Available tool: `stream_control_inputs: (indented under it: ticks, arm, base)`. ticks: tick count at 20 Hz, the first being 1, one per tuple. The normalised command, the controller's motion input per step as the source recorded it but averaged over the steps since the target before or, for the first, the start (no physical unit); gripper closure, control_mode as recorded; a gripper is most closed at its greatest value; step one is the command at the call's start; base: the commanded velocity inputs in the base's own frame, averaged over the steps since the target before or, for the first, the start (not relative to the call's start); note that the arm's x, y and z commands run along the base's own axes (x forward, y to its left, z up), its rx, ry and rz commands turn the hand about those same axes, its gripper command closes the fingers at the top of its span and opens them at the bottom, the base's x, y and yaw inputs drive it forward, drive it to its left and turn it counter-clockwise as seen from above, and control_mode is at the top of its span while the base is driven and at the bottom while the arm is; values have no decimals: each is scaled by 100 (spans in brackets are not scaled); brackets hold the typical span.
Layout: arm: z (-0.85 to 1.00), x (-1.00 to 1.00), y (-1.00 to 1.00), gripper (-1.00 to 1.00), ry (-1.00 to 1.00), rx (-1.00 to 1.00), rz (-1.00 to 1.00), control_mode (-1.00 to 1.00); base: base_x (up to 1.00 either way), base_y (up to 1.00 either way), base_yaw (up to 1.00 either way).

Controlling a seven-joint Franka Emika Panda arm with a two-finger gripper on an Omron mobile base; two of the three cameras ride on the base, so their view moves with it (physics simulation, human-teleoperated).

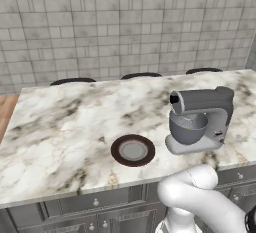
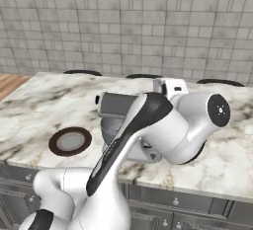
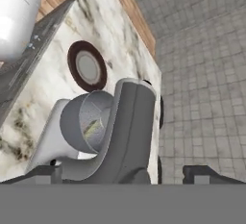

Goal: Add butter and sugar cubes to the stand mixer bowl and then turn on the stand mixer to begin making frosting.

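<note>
The grey stand mixer (image 1: pixel 202 112) stands on the marble counter at the right, its head down over the stand mixer bowl (image 1: pixel 188 128). In the hand view the bowl (image 3: pixel 81 122) opens toward me, and a pale yellowish piece that looks like the butter (image 3: pixel 94 128) lies inside it. The sugar cubes are hidden from me. My gripper (image 3: pixel 122 174) hangs close to the mixer's head (image 3: pixel 132 127), with its two dark fingertips (image 3: pixel 42 172) far apart, open and holding nothing. In the right base view my arm covers most of the mixer (image 2: pixel 114 104).
A dark brown plate (image 1: pixel 132 150) with a grey centre lies on the counter (image 1: pixel 60 127) left of the mixer; it also appears as the plate (image 2: pixel 70 141) and the plate (image 3: pixel 87 67). A tiled wall rises behind. Wood floor lies past the counter's left end.
</note>
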Motion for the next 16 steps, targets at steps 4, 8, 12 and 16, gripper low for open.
stream_control_inputs:
  ticks: [4,8,12,16]
  arm:
    - [-56,-28,-2,-100,0,12,-21,-100]
    - [-56,-49,0,-100,-14,19,-21,-100]
    - [-53,-61,0,-100,-16,20,-22,-100]
    - [-44,-11,0,-100,0,20,-28,-100]
  base:
    - [0,0,0]
    - [0,0,0]
    - [0,0,0]
    - [0,0,0]
